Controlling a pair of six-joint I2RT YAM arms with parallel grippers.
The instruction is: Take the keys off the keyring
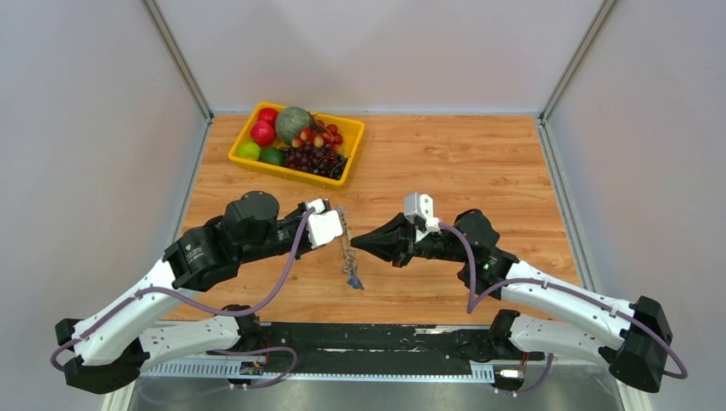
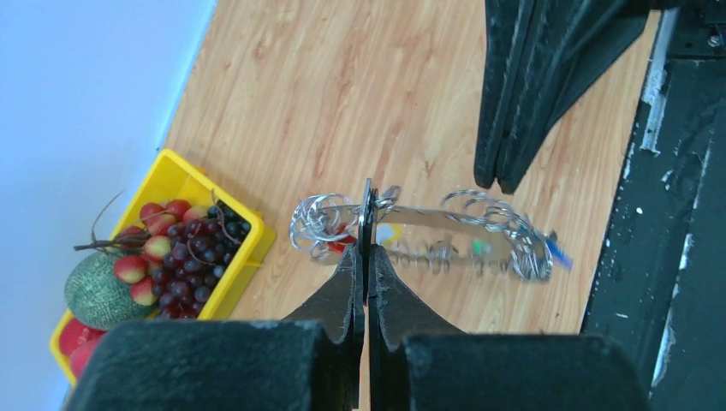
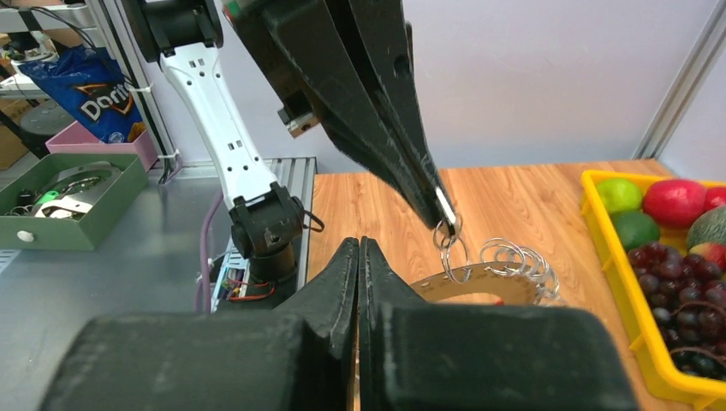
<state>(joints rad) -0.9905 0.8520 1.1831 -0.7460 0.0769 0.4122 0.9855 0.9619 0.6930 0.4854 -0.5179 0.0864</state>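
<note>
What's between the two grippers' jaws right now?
The keyring with its keys hangs between the left gripper and right gripper, seen in the top view.

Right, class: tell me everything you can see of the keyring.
The keyring is a large flat band of silvery metal with an open centre, tilted almost edge-on. Many small wire loops are threaded on it, with red, green and blue showing among them. It is over the wooden table. The shut left hand grips it among the loops near one end; the shut right hand hovers close, contact unclear.

Shiny metal keyring [image 2: 437,221], smooth wooden table [image 1: 479,163], glossy plastic tray [image 1: 278,170]
</note>
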